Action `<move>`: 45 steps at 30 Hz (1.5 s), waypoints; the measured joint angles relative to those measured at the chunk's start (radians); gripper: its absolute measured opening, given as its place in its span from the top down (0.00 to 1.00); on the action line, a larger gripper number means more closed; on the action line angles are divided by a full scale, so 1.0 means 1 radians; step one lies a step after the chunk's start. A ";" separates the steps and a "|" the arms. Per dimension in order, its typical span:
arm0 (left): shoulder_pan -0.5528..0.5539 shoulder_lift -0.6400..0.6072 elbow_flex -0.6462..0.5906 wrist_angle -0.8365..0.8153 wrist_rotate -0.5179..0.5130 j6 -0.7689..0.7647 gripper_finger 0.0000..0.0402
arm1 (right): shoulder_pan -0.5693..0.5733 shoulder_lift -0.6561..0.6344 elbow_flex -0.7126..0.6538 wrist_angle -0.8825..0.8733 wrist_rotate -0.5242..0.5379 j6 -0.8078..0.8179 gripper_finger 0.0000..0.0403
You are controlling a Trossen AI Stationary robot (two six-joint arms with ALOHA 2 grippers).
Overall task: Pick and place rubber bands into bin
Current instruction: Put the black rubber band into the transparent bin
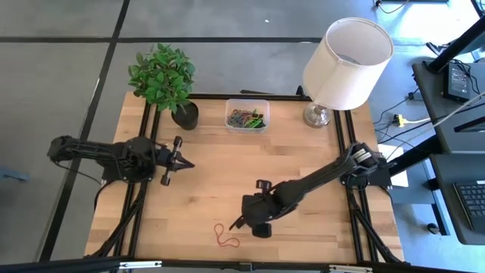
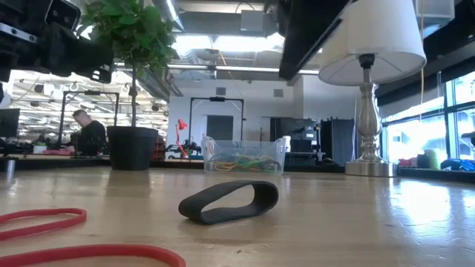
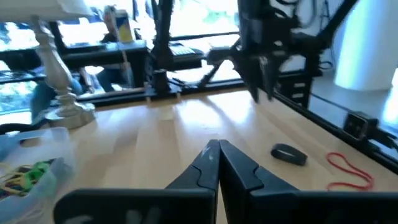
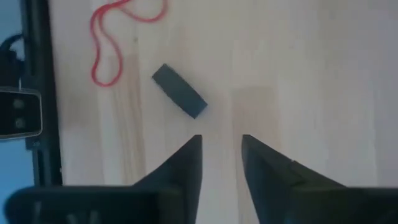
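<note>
Here the right claw (image 4: 221, 149) hangs parted above a black band (image 4: 180, 91).

A red rubber band (image 4: 115, 37) and a black band (image 4: 180, 91) are seen on the light wooden table (image 1: 318, 167). Green, yellow and red bands (image 2: 245, 163) are held in the clear bin (image 2: 210, 152). The lamp shade (image 1: 347, 54) is white, the plant (image 1: 161, 73) green in a black pot (image 1: 186, 115).

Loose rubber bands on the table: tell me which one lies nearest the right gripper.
The black band, short and wide, lies just ahead of the open right gripper. The thin red band lies farther off, towards the table edge.
</note>
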 joint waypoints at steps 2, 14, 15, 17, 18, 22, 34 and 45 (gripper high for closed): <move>0.017 -0.030 -0.015 0.002 0.000 -0.011 1.00 | -0.005 0.019 0.011 0.007 -0.015 -0.040 0.69; 0.033 -0.121 -0.023 -0.091 0.048 -0.018 1.00 | 0.004 0.134 0.012 0.144 -0.093 -0.191 0.50; 0.033 -0.125 -0.023 -0.095 0.022 -0.011 1.00 | 0.005 0.140 0.012 0.153 -0.093 -0.186 0.49; 0.033 -0.126 -0.023 -0.095 -0.034 0.005 1.00 | 0.005 0.147 0.012 0.151 -0.093 -0.167 0.48; 0.033 -0.126 -0.023 -0.105 -0.057 0.011 1.00 | 0.004 0.150 0.012 0.156 -0.093 -0.162 0.47; 0.033 -0.139 -0.023 -0.149 -0.115 0.025 1.00 | 0.003 0.151 0.012 0.155 -0.083 -0.167 0.47; 0.091 -0.232 -0.023 -0.168 -0.129 0.060 1.00 | 0.003 0.158 0.012 0.180 -0.082 -0.276 0.46; 0.112 -0.250 -0.023 -0.164 -0.105 0.059 1.00 | 0.003 0.247 0.012 0.248 -0.083 -0.347 0.46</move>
